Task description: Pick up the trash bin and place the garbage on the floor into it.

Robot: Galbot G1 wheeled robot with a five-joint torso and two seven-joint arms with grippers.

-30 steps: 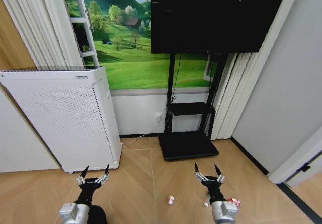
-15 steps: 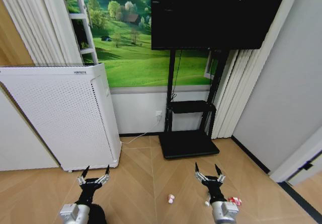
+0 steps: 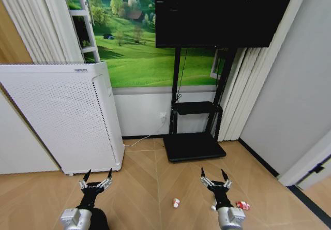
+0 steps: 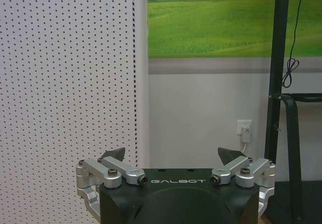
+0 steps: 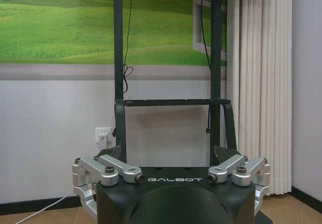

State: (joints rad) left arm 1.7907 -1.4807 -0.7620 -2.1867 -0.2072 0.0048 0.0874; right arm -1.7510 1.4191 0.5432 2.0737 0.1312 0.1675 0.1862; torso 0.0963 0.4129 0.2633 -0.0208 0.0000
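Left hand [image 3: 95,181] and right hand [image 3: 216,179]: fingers spread, empty, held low before the white appliance [image 3: 62,116] and the black TV stand respectively, readied; garbage [image 3: 176,203] lay on the floor [image 3: 145,188].

Both arms run off the head view's bottom edge. A dark rounded shape [image 3: 98,220] sits half-hidden behind the left arm, cut by that edge, too little to identify. The right end effector [image 3: 216,177] partly covers a small white scrap [image 3: 212,208] on the floor [image 3: 145,188].
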